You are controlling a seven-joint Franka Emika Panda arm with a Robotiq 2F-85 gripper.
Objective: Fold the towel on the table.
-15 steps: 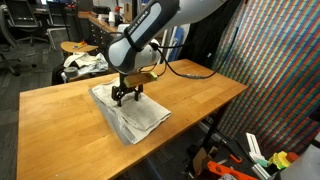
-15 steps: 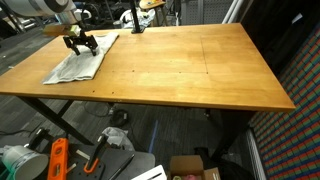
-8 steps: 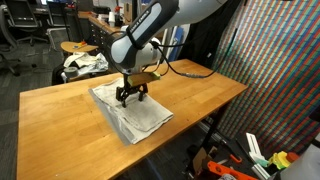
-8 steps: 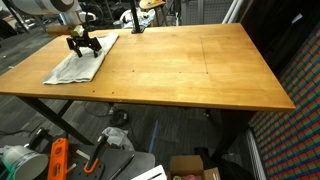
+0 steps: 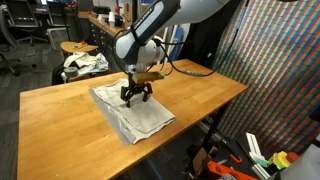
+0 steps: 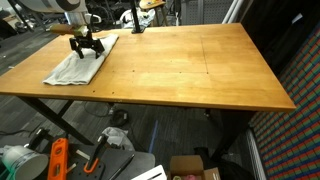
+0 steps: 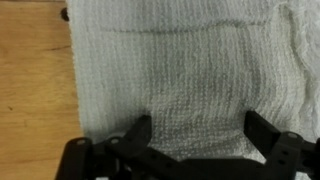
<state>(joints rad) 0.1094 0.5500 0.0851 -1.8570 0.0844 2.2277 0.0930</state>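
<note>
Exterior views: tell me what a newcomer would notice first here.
A white robot arm bends down over an off-white towel, its gripper spread open right above the cloth. The towel lies at one end of a large wooden table. Beside the table stands a shimmering multicoloured screen.

The off-white woven cloth towel [image 7: 180, 60] fills most of the view, and the light-brown wooden table [image 7: 35, 80] shows bare on its left. The black gripper [image 7: 197, 120] stands wide apart nearest, with cloth showing between its fingers.
</note>
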